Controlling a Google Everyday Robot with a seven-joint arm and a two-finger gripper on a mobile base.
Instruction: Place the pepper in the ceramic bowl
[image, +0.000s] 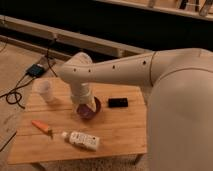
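The orange pepper (41, 126) lies on the wooden table (122, 131) near its front left, with its paler stem end toward the right. The dark purple ceramic bowl (90, 111) sits near the table's middle, partly covered by my arm. My gripper (83, 101) hangs from the white wrist right over the bowl's left part. The pepper is apart from the gripper, lower left of it.
A translucent white cup (44, 90) stands at the table's back left. A white bottle with a label (82, 140) lies at the front, right of the pepper. A small black object (118, 102) lies right of the bowl. Cables and a box (35, 70) lie on the floor at left.
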